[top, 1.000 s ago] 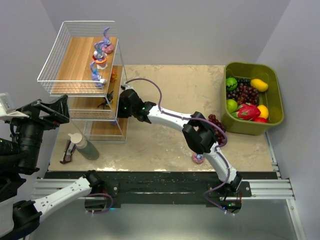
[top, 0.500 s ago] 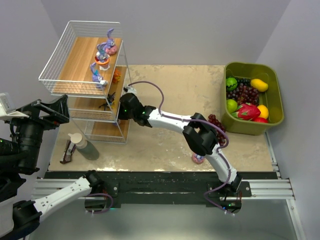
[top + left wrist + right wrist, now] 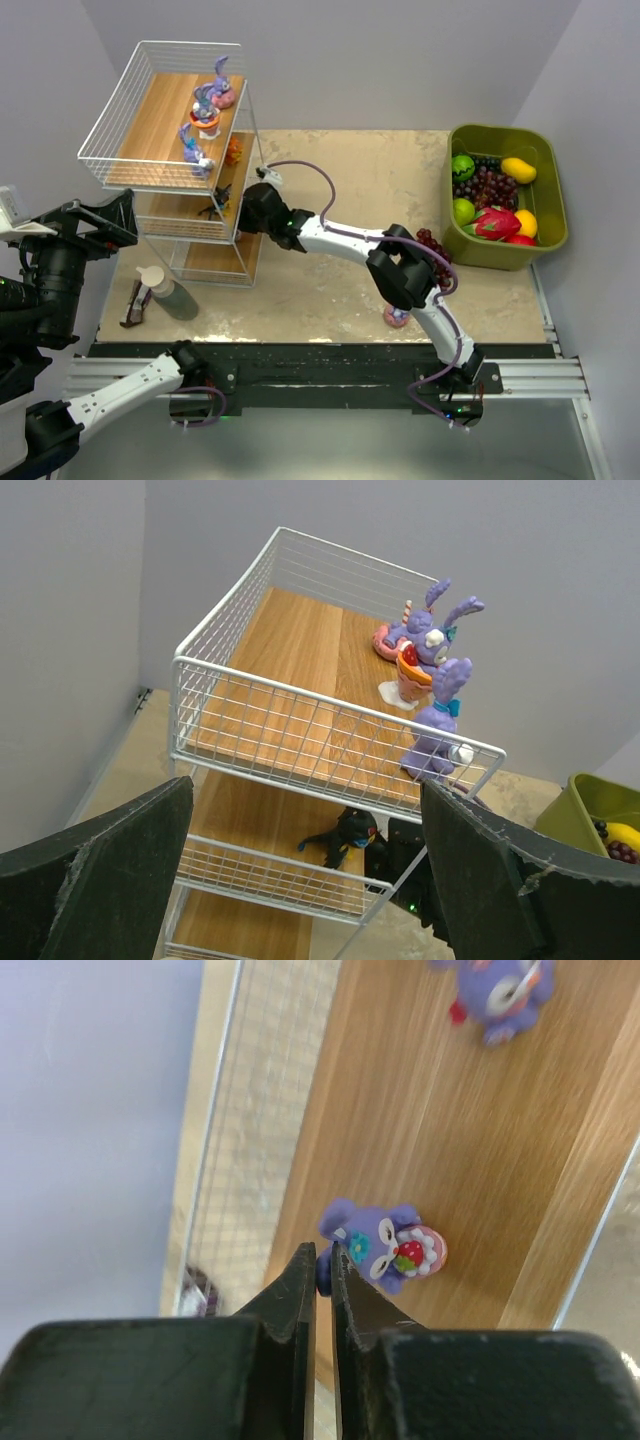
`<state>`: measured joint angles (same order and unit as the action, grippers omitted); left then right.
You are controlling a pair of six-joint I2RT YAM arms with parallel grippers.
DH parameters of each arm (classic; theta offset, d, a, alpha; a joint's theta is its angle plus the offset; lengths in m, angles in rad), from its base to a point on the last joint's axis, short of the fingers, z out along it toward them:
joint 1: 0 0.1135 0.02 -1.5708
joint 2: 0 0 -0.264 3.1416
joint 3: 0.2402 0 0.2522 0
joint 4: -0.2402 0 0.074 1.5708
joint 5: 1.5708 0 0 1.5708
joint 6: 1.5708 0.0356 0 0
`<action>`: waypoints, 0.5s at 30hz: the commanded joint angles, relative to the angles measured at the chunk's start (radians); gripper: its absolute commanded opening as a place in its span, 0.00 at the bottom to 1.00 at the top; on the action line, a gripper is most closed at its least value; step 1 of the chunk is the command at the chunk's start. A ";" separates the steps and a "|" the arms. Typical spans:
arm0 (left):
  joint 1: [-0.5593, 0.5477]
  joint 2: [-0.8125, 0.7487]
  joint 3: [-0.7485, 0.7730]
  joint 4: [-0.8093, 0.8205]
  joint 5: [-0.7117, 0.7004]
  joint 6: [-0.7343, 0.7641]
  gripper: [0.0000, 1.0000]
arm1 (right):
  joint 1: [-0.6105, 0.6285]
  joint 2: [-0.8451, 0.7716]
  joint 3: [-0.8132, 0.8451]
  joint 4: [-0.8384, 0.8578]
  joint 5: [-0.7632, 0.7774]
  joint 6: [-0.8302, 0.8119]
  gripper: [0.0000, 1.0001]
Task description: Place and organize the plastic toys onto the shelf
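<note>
The shelf (image 3: 160, 175) stands at the far left. Its top tier holds three purple bunny toys (image 3: 205, 100), also in the left wrist view (image 3: 430, 645). An orange toy (image 3: 231, 150) and a black insect toy (image 3: 215, 200) sit on the middle board. My right gripper (image 3: 245, 207) reaches into the shelf's open side. Its jaws (image 3: 323, 1255) are almost closed on a small part of a purple bunny toy with a strawberry (image 3: 385, 1245), which lies on a wooden board. Another purple toy (image 3: 495, 995) lies farther along that board. My left gripper (image 3: 300, 880) is wide open and empty, left of the shelf.
One toy on a pink base (image 3: 397, 317) lies on the table near the right arm. A grape bunch (image 3: 430, 243) lies beside the olive bin (image 3: 550, 235) of fruit at the right. A bottle (image 3: 165, 290) and a dark tool (image 3: 135, 305) lie near the shelf's front.
The shelf has shifted a little to the right. My right wrist has turned slightly at the shelf. The left arm has not moved.
</note>
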<state>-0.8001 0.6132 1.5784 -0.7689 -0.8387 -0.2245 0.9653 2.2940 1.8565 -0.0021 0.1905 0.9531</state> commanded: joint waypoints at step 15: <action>-0.004 -0.001 0.011 0.006 -0.017 0.002 1.00 | -0.050 -0.091 -0.010 0.083 0.073 0.076 0.00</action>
<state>-0.8001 0.6132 1.5784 -0.7731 -0.8421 -0.2249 0.9096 2.2894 1.8301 0.0486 0.2070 1.0153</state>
